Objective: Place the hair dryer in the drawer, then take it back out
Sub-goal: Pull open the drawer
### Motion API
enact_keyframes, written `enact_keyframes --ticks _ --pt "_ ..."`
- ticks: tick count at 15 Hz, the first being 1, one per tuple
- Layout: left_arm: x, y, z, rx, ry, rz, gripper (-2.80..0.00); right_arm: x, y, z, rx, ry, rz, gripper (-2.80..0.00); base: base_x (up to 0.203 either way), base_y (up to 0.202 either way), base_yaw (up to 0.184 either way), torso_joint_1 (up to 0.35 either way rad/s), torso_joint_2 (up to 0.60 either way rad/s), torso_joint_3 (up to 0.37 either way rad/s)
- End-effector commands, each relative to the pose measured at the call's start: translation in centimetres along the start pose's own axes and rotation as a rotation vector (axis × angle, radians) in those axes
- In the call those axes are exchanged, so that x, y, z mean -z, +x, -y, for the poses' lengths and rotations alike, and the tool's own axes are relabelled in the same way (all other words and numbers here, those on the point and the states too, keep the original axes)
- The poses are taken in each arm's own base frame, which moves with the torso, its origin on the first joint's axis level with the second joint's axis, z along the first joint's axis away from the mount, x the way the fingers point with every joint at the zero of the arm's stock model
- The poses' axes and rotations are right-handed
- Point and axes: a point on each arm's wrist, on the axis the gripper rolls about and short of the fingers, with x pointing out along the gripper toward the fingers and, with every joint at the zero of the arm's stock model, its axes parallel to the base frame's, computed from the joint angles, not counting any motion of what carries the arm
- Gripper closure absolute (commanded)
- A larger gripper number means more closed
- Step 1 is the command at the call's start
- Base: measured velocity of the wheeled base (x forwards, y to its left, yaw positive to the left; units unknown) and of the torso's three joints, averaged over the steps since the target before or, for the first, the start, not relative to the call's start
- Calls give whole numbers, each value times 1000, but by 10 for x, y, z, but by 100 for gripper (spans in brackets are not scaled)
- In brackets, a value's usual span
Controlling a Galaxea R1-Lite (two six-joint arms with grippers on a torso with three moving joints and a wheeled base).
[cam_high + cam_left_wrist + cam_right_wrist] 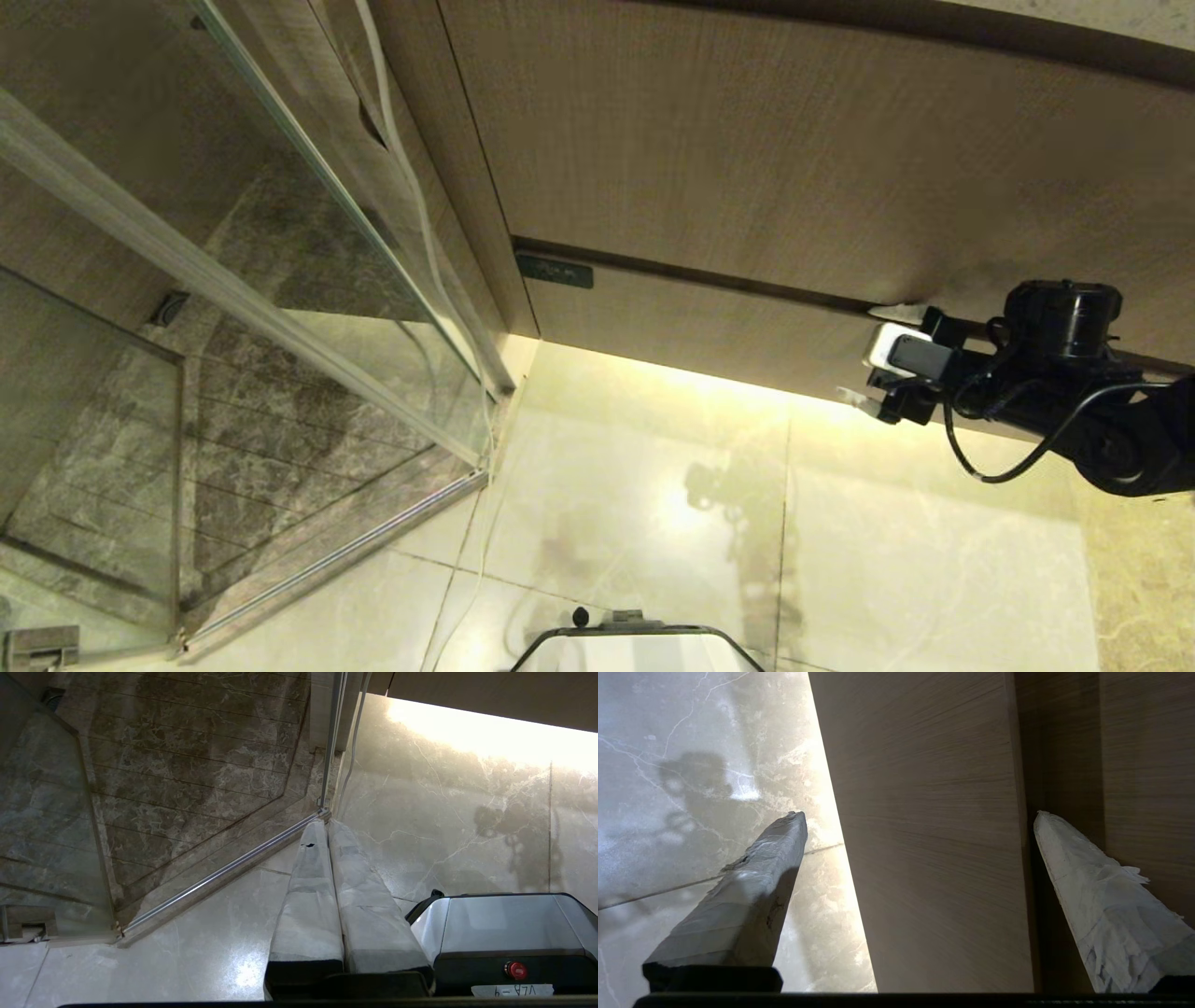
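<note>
Drawer: the wide, shallow beige wood-grain drawer point(709, 322) sits at the foot of the cabinet, closed, with a small dark label plate point(555, 272) at its left corner and a dark gap along its top edge.
Hair dryer: not in any view, so I cannot say where it is.
Right hand: the right hand point(882, 359) is at the drawer front near its right end, fingers wide apart and empty; one white-wrapped finger point(1106, 896) lies by the top gap, the other point(738, 900) below the lower edge, over the glossy marble floor point(653, 523).
Left hand: the left hand point(327, 826) is parked over the floor, fingers together.
Handling: the front looks stiff, smooth and handle-less; its top edge at the gap seems the best hold, with slipping likely.
</note>
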Motion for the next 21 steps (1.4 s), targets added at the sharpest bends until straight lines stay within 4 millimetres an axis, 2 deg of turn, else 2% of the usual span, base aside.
enact_keyframes --ticks 1,7,13,21 --pt "0 0 0 0 0 -1 0 4 8 -3 -4 -4 -1 -280 0 0 0 0 0 0" --pt "0 0 0 0 0 -1 0 9 16 -6 8 24 -9 -280 0 0 0 0 0 0" --pt "0 0 0 0 0 -1 0 13 4 -17 -117 76 -210 -280 0 0 0 0 0 0" --pt "0 0 0 0 0 -1 0 10 -19 -22 -148 88 -348 -280 0 0 0 0 0 0"
